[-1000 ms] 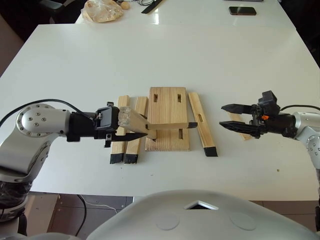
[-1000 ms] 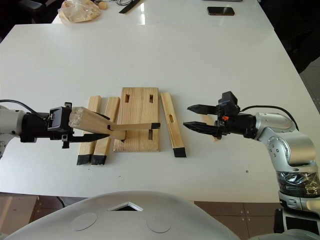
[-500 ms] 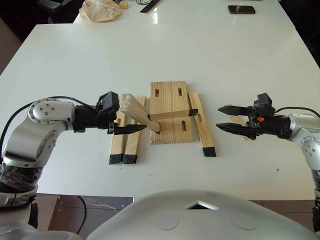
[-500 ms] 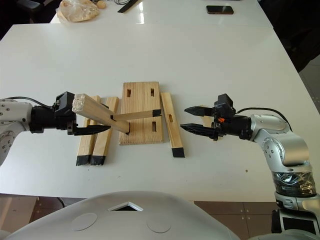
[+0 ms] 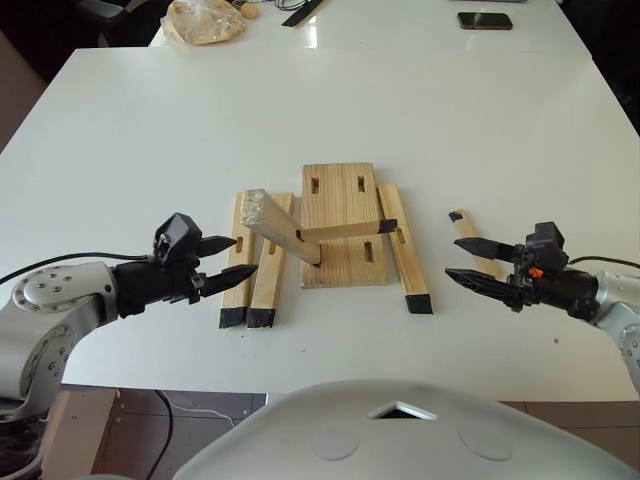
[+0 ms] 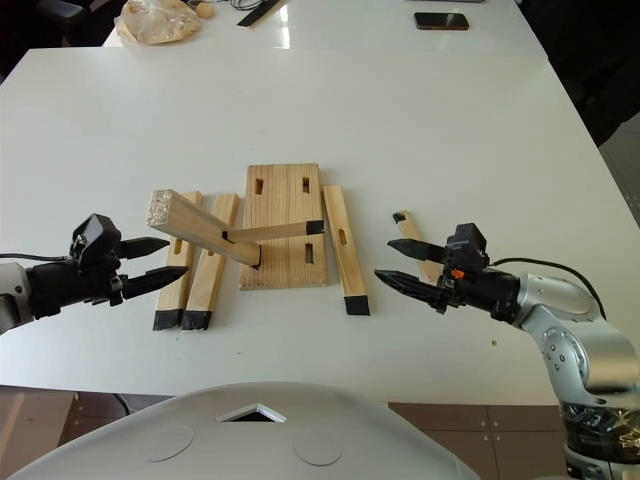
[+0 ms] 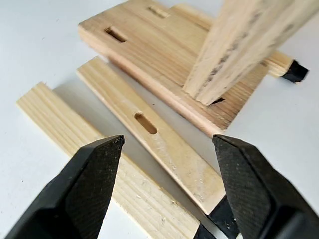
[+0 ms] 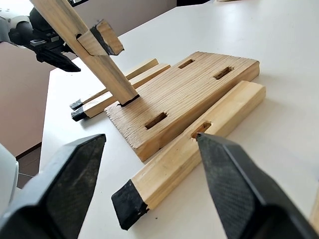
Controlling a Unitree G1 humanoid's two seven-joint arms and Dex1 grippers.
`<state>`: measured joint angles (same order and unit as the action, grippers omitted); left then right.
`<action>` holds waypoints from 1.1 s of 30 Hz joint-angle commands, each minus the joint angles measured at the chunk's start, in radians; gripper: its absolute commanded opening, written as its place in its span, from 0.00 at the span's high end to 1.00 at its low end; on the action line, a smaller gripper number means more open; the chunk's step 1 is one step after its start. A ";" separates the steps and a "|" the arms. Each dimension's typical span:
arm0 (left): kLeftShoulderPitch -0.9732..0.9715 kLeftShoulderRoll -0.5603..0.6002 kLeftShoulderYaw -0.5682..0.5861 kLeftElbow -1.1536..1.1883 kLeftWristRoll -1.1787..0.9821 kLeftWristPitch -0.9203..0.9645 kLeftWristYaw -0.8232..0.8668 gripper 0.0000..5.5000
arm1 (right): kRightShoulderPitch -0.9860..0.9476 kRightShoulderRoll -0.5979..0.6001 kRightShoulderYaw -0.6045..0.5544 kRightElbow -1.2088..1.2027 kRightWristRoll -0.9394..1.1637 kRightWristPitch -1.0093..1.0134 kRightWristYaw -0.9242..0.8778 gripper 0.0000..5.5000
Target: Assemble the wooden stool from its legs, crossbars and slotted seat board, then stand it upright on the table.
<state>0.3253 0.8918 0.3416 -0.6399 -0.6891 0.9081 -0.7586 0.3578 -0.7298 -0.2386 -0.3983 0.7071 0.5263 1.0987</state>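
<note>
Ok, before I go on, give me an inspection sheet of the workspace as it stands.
Surface: white table, parts grouped mid-table.
Job's things: seat board lying flat; tilted leg standing in a near slot, long crossbar sticking out of its side; two loose legs flat to the board's left, slotted leg flat to its right; short crossbar further right.
Clutter: bag and phone on the table behind.
Grippers: left claw open, empty; right claw open, empty.
Cables: black cable by the left arm.
Surroundings: second table behind.
</note>
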 commanded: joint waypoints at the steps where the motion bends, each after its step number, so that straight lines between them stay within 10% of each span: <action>1: -0.028 -0.008 -0.026 -0.040 0.050 0.059 0.117 0.40 | 0.061 0.013 -0.043 -0.037 0.010 -0.010 -0.029 0.39; 14: 0.096 -0.143 -0.090 -0.137 0.122 0.182 0.369 0.40 | 0.117 0.056 -0.053 -0.069 -0.002 -0.036 -0.082 0.39; 33: 0.092 -0.119 -0.132 0.227 0.240 -0.039 0.220 0.43 | 0.083 0.061 0.002 -0.057 -0.023 -0.063 -0.112 0.39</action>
<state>0.4159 0.7879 0.2401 -0.5011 -0.4732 0.8950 -0.5128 0.4727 -0.6649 -0.2443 -0.4629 0.7007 0.4701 0.9947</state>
